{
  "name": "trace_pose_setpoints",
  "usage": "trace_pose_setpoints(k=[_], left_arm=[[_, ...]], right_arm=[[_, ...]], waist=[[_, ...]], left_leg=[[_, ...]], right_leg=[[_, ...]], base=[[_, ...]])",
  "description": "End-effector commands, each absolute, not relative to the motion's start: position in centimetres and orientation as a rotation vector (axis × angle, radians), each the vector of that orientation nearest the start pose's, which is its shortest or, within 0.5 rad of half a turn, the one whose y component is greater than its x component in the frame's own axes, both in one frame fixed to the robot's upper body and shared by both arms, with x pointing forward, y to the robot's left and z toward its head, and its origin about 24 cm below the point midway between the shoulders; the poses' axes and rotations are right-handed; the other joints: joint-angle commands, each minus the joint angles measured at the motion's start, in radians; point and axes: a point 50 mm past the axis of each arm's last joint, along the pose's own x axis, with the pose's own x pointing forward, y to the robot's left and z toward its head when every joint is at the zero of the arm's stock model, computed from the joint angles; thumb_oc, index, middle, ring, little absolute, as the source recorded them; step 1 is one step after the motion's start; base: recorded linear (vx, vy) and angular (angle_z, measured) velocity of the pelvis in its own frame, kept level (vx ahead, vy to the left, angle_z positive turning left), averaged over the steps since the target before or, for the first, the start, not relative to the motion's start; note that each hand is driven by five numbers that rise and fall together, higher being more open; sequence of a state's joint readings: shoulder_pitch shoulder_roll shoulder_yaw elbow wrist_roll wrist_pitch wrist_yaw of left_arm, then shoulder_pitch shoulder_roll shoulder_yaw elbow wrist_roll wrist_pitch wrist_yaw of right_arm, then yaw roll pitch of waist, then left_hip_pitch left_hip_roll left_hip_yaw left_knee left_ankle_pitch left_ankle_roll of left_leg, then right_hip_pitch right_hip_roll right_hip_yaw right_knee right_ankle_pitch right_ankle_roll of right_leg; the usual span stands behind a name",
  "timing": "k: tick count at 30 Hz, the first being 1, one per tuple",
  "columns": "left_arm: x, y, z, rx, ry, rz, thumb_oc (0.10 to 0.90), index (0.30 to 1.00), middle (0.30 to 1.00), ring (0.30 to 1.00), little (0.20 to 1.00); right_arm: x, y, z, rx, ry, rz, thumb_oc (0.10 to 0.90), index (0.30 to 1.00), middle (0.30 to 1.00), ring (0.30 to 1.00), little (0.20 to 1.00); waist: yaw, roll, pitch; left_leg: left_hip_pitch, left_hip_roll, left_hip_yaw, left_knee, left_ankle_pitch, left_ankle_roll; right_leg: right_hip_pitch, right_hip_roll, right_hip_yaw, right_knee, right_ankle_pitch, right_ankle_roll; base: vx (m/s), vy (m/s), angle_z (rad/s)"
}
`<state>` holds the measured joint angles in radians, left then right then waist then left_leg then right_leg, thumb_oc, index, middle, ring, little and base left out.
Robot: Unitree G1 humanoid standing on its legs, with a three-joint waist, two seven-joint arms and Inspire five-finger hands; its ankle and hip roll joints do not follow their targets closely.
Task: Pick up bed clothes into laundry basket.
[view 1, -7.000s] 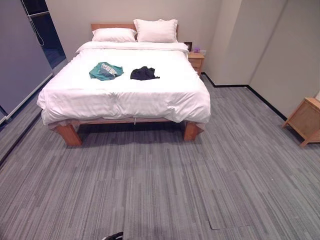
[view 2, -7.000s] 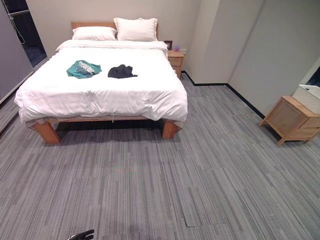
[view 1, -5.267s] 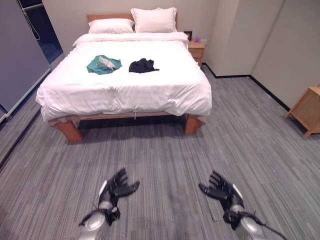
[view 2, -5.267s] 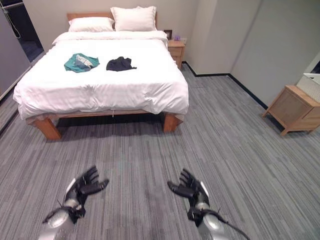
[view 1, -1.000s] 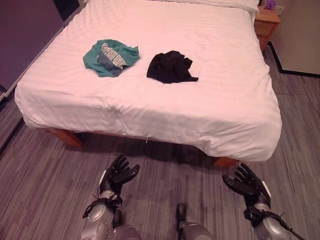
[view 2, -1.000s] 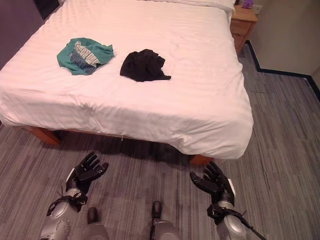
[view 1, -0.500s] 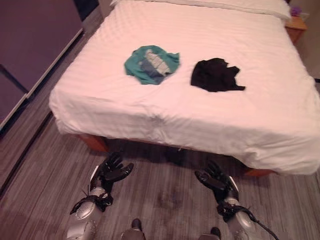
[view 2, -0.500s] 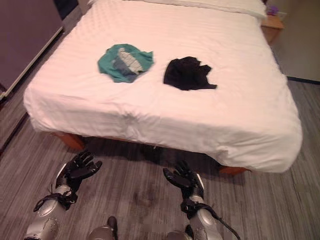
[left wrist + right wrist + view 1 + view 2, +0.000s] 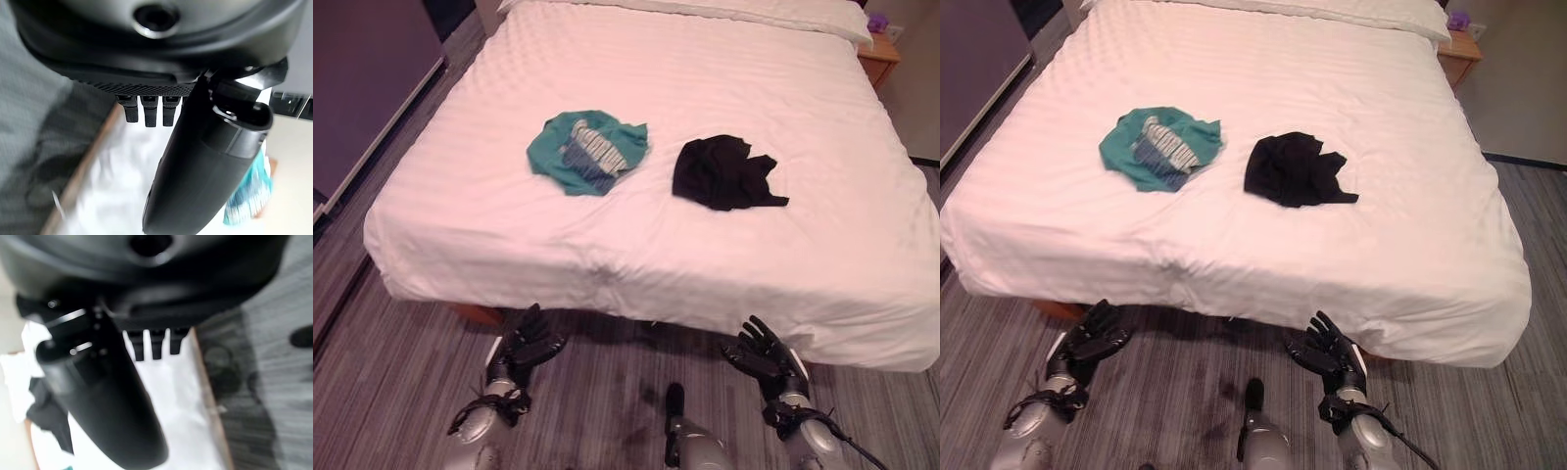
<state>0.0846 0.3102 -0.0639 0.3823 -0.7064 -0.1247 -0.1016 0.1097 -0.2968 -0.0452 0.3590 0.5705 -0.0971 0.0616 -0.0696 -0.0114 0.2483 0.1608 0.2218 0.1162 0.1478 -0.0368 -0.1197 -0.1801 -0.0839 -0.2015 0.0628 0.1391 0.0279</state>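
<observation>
Left eye view: open, empty left hand (image 9: 524, 345) and right hand (image 9: 766, 357) below the bed (image 9: 607, 255) edge; reaching for the black garment (image 9: 724, 172) may snag the duvet.

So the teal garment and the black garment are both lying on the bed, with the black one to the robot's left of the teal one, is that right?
Not quite: the order is reversed. In the left eye view the black garment lies to the robot's right of the teal garment. Both are indeed lying on the bed.
</observation>
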Motion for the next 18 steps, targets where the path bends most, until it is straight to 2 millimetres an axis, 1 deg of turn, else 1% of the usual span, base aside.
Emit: trace_pose_setpoints(k=[1, 2, 3, 4, 5, 6, 8, 10, 11, 12, 13, 14, 15, 17, 18], left_arm=[[24.4, 22.5, 1.1, -0.421, 0.05, 0.002, 0.8, 0.9, 0.9, 0.9, 0.9], [24.5, 22.1, 1.0, -0.431, 0.054, -0.017, 0.8, 0.9, 0.9, 0.9, 0.9], [24.5, 21.8, 0.9, -0.446, 0.057, -0.03, 0.8, 0.9, 0.9, 0.9, 0.9], [24.4, 21.5, 0.8, -0.461, 0.063, -0.04, 0.8, 0.9, 0.9, 0.9, 0.9], [24.4, 21.1, 0.7, -0.473, 0.068, -0.053, 0.8, 0.9, 0.9, 0.9, 0.9], [24.4, 20.7, 0.6, -0.481, 0.076, -0.07, 0.8, 0.9, 0.9, 0.9, 0.9], [24.3, 20.0, 0.4, -0.499, 0.093, -0.11, 0.8, 0.9, 0.9, 0.9, 0.9], [24.4, 19.3, 0.3, -0.485, 0.107, -0.163, 0.8, 0.9, 0.9, 0.9, 0.9], [24.3, 19.2, 0.3, -0.477, 0.107, -0.176, 0.8, 0.9, 0.9, 0.9, 0.9], [24.3, 19.2, 0.3, -0.477, 0.107, -0.176, 0.8, 0.9, 0.9, 0.9, 0.9], [24.2, 19.2, 0.3, -0.47, 0.111, -0.186, 0.8, 0.9, 0.9, 0.9, 0.9], [24.3, 19.2, 0.3, -0.469, 0.109, -0.188, 0.8, 0.9, 0.9, 0.9, 0.9], [24.2, 19.3, 0.3, -0.467, 0.107, -0.186, 0.8, 0.9, 0.9, 0.9, 0.9], [24.2, 19.3, 0.4, -0.47, 0.104, -0.183, 0.8, 0.9, 0.9, 0.9, 0.9], [24.4, 19.3, 0.5, -0.46, 0.103, -0.182, 0.8, 0.9, 0.9, 0.9, 0.9]], right_arm=[[22.7, -26.3, 2.0, 0.214, 0.021, -0.149, 0.8, 0.9, 0.9, 0.9, 0.9], [22.6, -26.6, 2.1, 0.203, 0.023, -0.156, 0.8, 0.9, 0.9, 0.9, 0.9], [22.5, -27.0, 2.2, 0.183, 0.03, -0.16, 0.8, 0.9, 0.9, 0.9, 0.9], [22.5, -27.2, 2.3, 0.172, 0.032, -0.162, 0.8, 0.9, 0.9, 0.9, 0.9], [22.5, -27.5, 2.3, 0.161, 0.037, -0.169, 0.8, 0.9, 0.9, 0.9, 0.9], [22.5, -27.7, 2.3, 0.151, 0.037, -0.174, 0.8, 0.9, 0.9, 0.9, 0.9], [22.3, -28.2, 2.3, 0.145, 0.043, -0.194, 0.8, 0.9, 0.9, 0.9, 0.9], [22.3, -28.4, 2.4, 0.129, 0.041, -0.193, 0.8, 0.9, 0.9, 0.9, 0.9], [22.2, -28.3, 2.2, 0.122, 0.05, -0.189, 0.8, 0.9, 0.9, 0.9, 0.9], [22.2, -28.3, 2.2, 0.122, 0.05, -0.19, 0.8, 0.9, 0.9, 0.9, 0.9], [21.9, -28.2, 1.7, 0.117, 0.072, -0.182, 0.8, 0.9, 0.9, 0.9, 0.9], [21.8, -28.1, 1.5, 0.117, 0.081, -0.176, 0.8, 0.9, 0.9, 0.9, 0.9], [21.9, -27.7, 1.2, 0.115, 0.098, -0.161, 0.8, 0.9, 0.9, 0.9, 0.9], [21.6, -27.3, 0.7, 0.123, 0.117, -0.15, 0.8, 0.9, 0.9, 0.9, 0.9], [21.5, -26.9, 0.4, 0.135, 0.124, -0.148, 0.8, 0.9, 0.9, 0.9, 0.9]], waist=[[0.013, -0.024, -0.029], [0.023, -0.04, -0.021], [0.033, -0.05, -0.016], [0.039, -0.05, -0.017], [0.049, -0.053, -0.022], [0.052, -0.054, -0.024], [0.052, -0.051, -0.035], [0.056, -0.031, -0.05], [0.056, -0.025, -0.055], [0.057, -0.026, -0.052], [0.052, -0.015, -0.065], [0.053, -0.011, -0.067], [0.051, -0.006, -0.074], [0.044, 0.004, -0.08], [0.042, 0.006, -0.081]], left_leg=[[-0.144, -0.001, -0.059, 0.311, 0.179, 0.005], [-0.184, -0.005, -0.073, 0.372, 0.217, 0.007], [-0.214, -0.017, -0.087, 0.416, 0.217, 0.009], [-0.229, -0.037, -0.095, 0.414, 0.208, 0.012], [-0.253, -0.066, -0.109, 0.388, 0.195, 0.014], [-0.27, -0.075, -0.102, 0.363, 0.186, 0.013], [-0.264, -0.069, -0.072, 0.26, 0.172, 0.01], [-0.253, -0.092, -0.079, 0.08, 0.15, 0.011], [-0.239, -0.101, -0.089, 0.021, 0.142, 0.011], [-0.232, -0.102, -0.087, 0.015, 0.144, 0.012], [-0.215, -0.12, -0.113, -0.057, 0.13, 0.013], [-0.211, -0.129, -0.129, -0.073, 0.129, 0.012], [-0.199, -0.14, -0.139, -0.081, 0.105, 0.019], [-0.171, -0.141, -0.125, -0.109, 0.095, 0.028], [-0.164, -0.149, -0.13, -0.122, 0.094, 0.036]], right_leg=[[0.105, -0.04, 0.038, 0.025, -0.106, 0.042], [0.124, -0.041, 0.041, 0.02, -0.117, 0.023], [0.143, -0.039, 0.041, 0.013, -0.128, 0.014], [0.158, -0.035, 0.045, 0.007, -0.134, 0.012], [0.174, -0.037, 0.053, -0.004, -0.133, 0.013], [0.193, -0.04, 0.054, -0.02, -0.131, 0.017], [0.22, -0.042, 0.056, -0.045, -0.132, 0.031], [0.236, -0.034, 0.068, -0.063, -0.137, 0.045], [0.246, -0.032, 0.074, -0.07, -0.141, 0.05], [0.25, -0.034, 0.074, -0.07, -0.142, 0.051], [0.264, -0.031, 0.086, -0.086, -0.144, 0.057], [0.272, -0.031, 0.09, -0.091, -0.146, 0.06], [0.278, -0.031, 0.101, -0.093, -0.151, 0.066], [0.287, -0.033, 0.113, -0.092, -0.156, 0.071], [0.283, -0.035, 0.124, -0.089, -0.152, 0.075]], base=[[0.17, -0.348, 0.1], [0.16, -0.326, 0.12], [0.16, -0.249, -0.05], [0.19, -0.188, 0.0], [0.21, -0.132, -0.12], [0.22, -0.113, -0.12], [0.23, -0.042, -0.12], [0.25, 0.05, -0.09], [0.17, 0.046, -0.16], [0.2, 0.055, -0.22], [0.19, 0.06, -0.26], [0.24, 0.081, -0.31], [0.16, 0.078, -0.27], [0.15, 0.119, -0.4], [0.12, 0.148, -0.46]])
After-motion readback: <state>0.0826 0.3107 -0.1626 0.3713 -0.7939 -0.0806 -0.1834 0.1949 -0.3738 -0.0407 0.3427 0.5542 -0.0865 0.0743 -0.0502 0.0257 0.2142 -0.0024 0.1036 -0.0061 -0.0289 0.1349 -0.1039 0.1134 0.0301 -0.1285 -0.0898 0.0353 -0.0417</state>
